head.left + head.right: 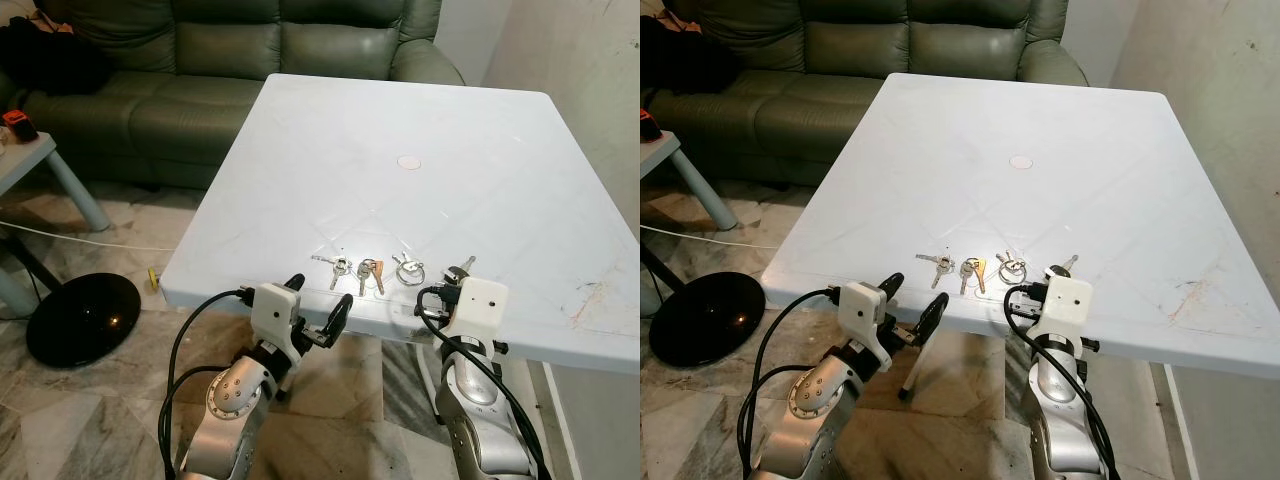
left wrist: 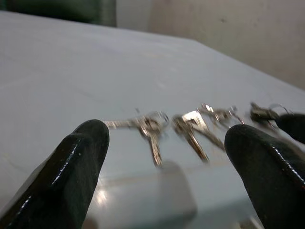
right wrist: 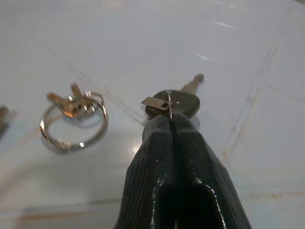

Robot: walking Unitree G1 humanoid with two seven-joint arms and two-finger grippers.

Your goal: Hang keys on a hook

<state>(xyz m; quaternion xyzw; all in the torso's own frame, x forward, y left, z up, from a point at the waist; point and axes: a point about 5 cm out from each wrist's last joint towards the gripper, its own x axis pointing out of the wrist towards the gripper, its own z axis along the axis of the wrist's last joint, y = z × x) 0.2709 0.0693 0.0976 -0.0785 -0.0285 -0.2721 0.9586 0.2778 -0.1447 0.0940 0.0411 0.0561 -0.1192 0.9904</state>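
Several key sets lie in a row near the front edge of the white table [image 1: 400, 110]: silver keys [image 1: 335, 263], a set with an orange key [image 1: 370, 272], and a large ring with small keys [image 3: 74, 117]. At the right end lies a black-headed key [image 3: 178, 101]. My right gripper [image 3: 170, 120] is shut on this key's small ring, low on the tabletop. My left gripper [image 1: 318, 298] stands open at the table's front edge, just short of the silver keys [image 2: 150, 126], with nothing between its fingers [image 2: 71, 171].
A green sofa [image 1: 230, 60] stands behind the table. On the floor at the left are a black round base [image 1: 80, 318] and a small table [image 1: 30, 160]. A wall [image 1: 600, 70] runs close along the right. A white disc [image 1: 409, 161] sits mid-table.
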